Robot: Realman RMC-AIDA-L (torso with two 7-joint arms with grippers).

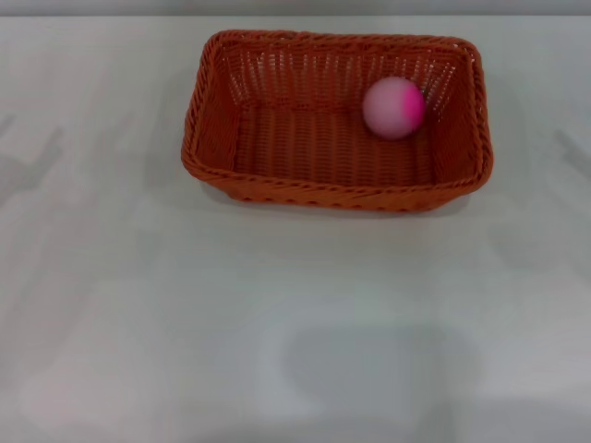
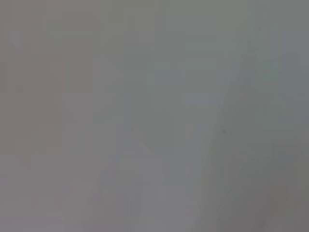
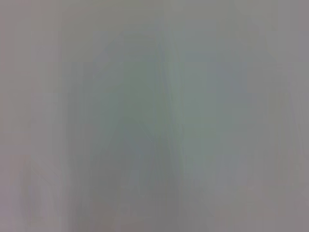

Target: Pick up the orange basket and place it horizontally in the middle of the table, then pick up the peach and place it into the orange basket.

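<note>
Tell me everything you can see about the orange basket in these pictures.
The orange basket is a large rectangular container that looks woven like wicker, with a braided rim, slanted slatted sides and rounded corners. It stands upright and open on the white table, its long side running across the head view, toward the far middle of the table. The peach lies inside, on the basket floor near the far corner on the robot's right. No gripper is in view or touching it. Only the head view shows the basket.

Orange basket: orange woven weave, braided rim. Peach: pale pink, deeper magenta on one side. Bench: plain white.
</note>
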